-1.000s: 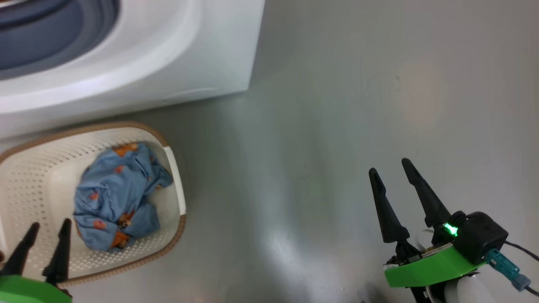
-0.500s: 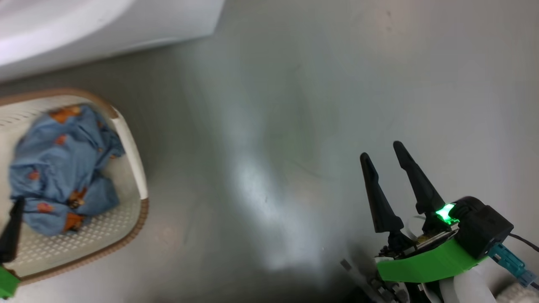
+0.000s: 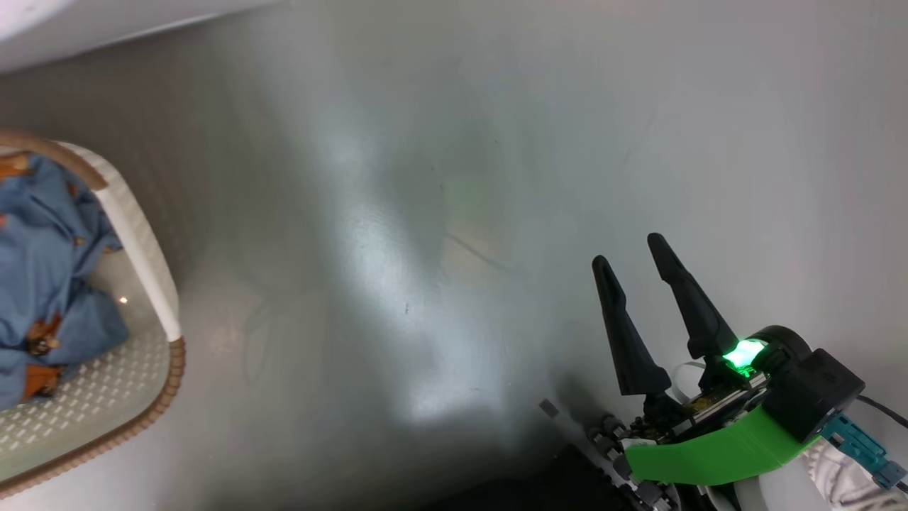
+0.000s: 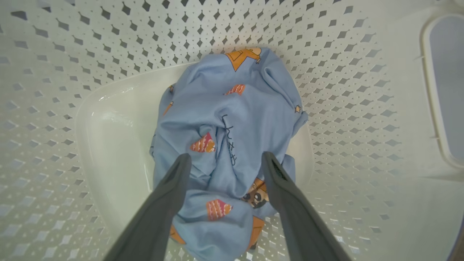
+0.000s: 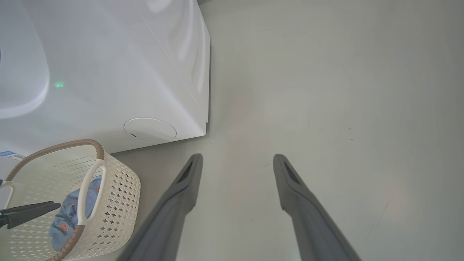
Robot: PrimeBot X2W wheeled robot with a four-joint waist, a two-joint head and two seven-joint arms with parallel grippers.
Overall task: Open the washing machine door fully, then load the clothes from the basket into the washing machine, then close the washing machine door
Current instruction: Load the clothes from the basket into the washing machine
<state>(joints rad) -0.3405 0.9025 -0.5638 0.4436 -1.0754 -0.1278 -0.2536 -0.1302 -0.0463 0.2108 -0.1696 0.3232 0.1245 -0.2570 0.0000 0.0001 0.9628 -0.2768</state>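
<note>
Laundry run, loading stage: I am hanging the left gripper (image 4: 225,156) inside the basket (image 4: 72,54), its jaws spread wide to either side of the clothes (image 4: 232,119) and gripping nothing. Whether the fingers are brushing the fabric I cannot tell. The light blue bundle with its orange-brown prints is lying crumpled on the basket's bottom, none of it lifted out as far as I can see.

The basket itself is sitting on the grey floor (image 3: 454,213), just in front of the washing machine (image 5: 108,72) and near the corner that carries the round filter cap (image 5: 149,129).

Off to the other side, I am holding the right gripper (image 3: 628,251) over bare floor, well apart from the basket, its jaws likewise wide and empty.

Behind the basket, the machine's white front is rising out of the right wrist view. From these angles I cannot judge how the washing machine door is standing, so I am not counting the opening step as confirmed.

By my reading the loading is only just beginning, and the step in hand is the first grasp on the bundle. Nearly everything is waiting to be done: closing the left jaws on the cloth, carrying it up to the drum, letting it go inside, checking the basket for anything left behind, and finally swinging the door shut.
</note>
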